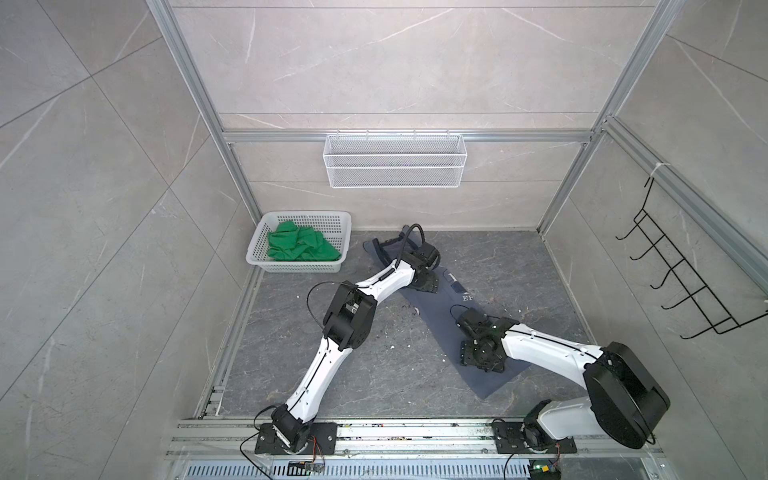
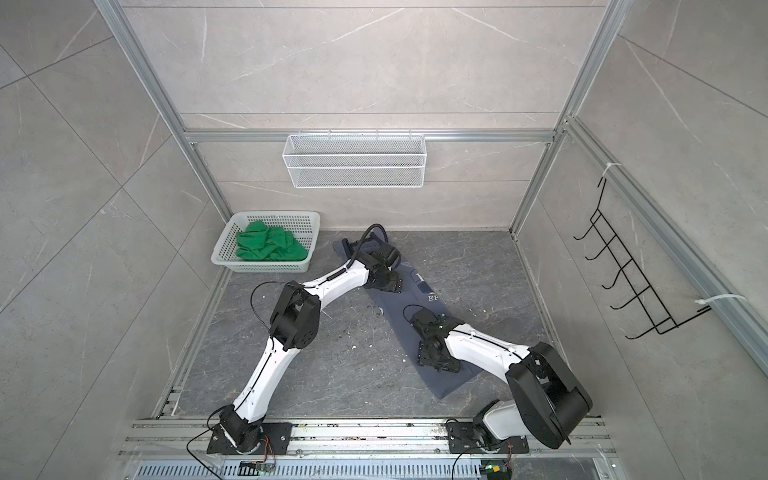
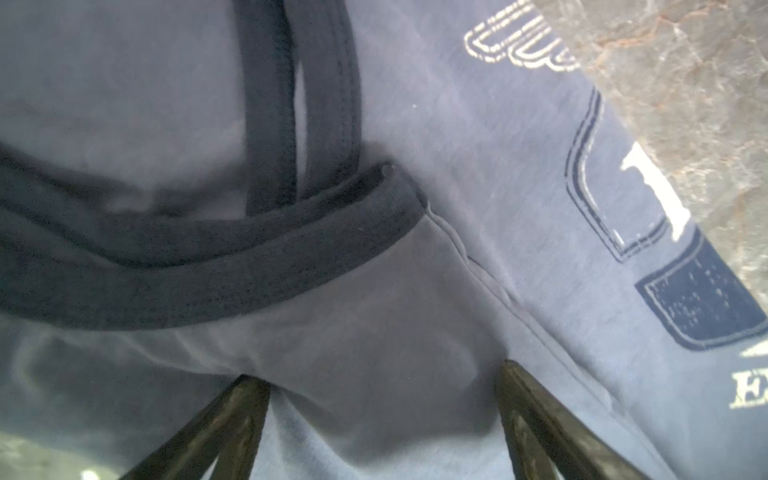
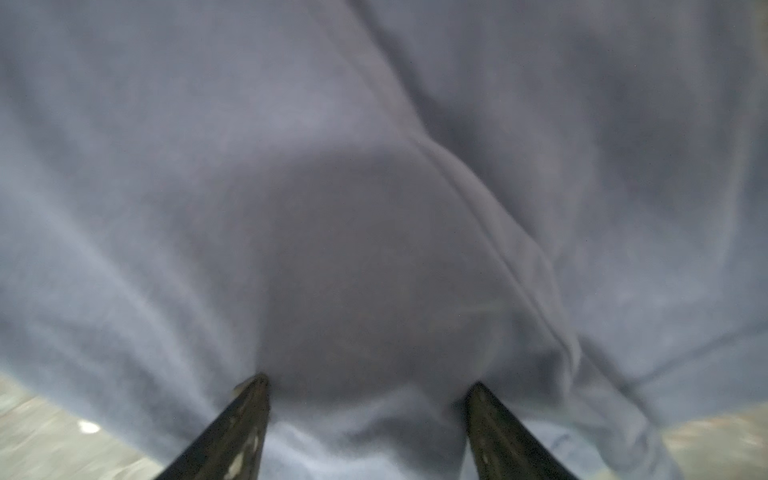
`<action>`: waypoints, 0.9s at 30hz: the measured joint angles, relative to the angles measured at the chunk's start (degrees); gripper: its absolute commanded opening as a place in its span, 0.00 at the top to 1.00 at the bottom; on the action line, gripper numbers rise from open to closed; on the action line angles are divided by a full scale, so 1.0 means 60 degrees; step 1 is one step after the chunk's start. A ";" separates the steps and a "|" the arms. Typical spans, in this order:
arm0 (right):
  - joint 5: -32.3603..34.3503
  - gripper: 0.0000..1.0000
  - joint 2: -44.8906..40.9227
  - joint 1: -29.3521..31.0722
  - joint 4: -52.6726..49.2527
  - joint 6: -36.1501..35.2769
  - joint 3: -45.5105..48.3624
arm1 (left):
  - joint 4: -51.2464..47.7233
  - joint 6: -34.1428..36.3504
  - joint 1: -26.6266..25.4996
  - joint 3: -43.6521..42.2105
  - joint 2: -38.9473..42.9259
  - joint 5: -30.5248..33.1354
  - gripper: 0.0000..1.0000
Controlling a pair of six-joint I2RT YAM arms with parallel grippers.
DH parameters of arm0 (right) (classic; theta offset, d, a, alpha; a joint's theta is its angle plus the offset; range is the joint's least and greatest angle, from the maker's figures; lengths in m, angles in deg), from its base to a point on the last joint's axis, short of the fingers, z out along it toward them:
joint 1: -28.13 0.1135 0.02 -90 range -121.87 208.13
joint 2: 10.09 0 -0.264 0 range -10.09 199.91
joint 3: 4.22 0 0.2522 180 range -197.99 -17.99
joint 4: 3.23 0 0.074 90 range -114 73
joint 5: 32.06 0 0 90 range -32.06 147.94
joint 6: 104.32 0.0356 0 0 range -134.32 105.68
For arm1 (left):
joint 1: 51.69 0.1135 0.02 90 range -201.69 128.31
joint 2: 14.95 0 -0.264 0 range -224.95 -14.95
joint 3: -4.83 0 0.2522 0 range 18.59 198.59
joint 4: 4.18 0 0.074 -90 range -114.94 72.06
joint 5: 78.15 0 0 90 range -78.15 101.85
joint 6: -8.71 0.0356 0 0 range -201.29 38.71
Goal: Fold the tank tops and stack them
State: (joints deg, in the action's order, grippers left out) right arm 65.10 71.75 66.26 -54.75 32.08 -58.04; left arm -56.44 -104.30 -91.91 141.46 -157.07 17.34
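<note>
Slate-blue top [image 1: 440,318]: long folded strip lying diagonally on the tabletop [image 1: 365,374].
Green top [image 1: 303,247]: crumpled in the white basket [image 1: 299,268].
Left gripper [image 3: 379,372]: jaws apart, tips on cloth beside dark trim [image 3: 208,266].
Right gripper [image 4: 368,380]: jaws apart, tips on plain cloth.
Handling: soft, light, limp; probably best pinched at doubled edges.

free: bare floor [image 1: 395,382] front-centre | obstacles: basket [image 1: 299,267] far-left corner, wire shelf [image 1: 395,166] high at back

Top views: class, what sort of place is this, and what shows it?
Probably a mock laundry corner inside a robot test cell: an aluminium frame around tiled walls, a wall-hung wire shelf, and a plastic basket holding a green tank top.
</note>
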 measured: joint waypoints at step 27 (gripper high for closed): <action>0.0696 0.22 -0.0444 0.4164 -0.0095 0.3275 -0.0743 | -0.0091 0.1592 0.0426 0.1049 -0.0444 -0.0820 0.11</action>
State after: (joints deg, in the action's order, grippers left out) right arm 69.27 69.08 91.24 -55.32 51.72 -62.50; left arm -56.99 -94.74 -89.36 147.76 -159.74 12.43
